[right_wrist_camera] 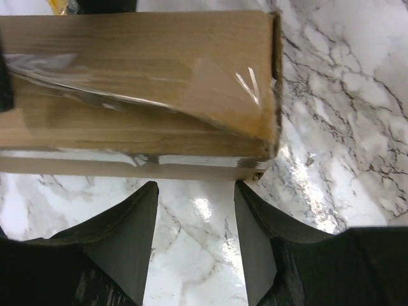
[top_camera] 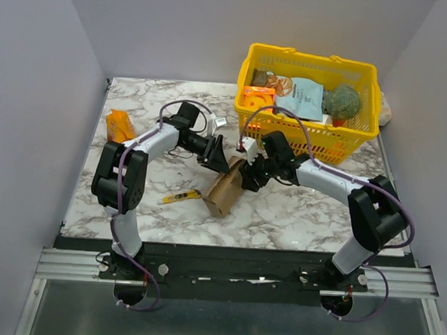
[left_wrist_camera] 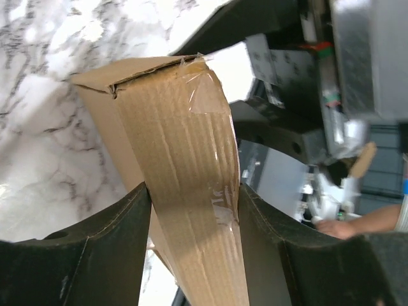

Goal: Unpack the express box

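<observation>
The box (top_camera: pixel 224 189) leans mid-table on white, grey-veined marble (top_camera: pixel 304 214), with plain grey walls (top_camera: pixel 217 30) on three sides. The left gripper (left_wrist_camera: pixel 194 191) pinches it. The right gripper (right_wrist_camera: pixel 196 191) is spread, the box just beyond its tips. A basket (top_camera: pixel 354 141) sits far right.

I see the express box (top_camera: pixel 224 187) as a small plain brown cardboard carton, the clear tape slit along its seam and a long flap partly lifted. It lies slantwise near the desk's middle, slightly toward the near edge, its far end clamped in the left gripper (left_wrist_camera: pixel 193 210).
</observation>
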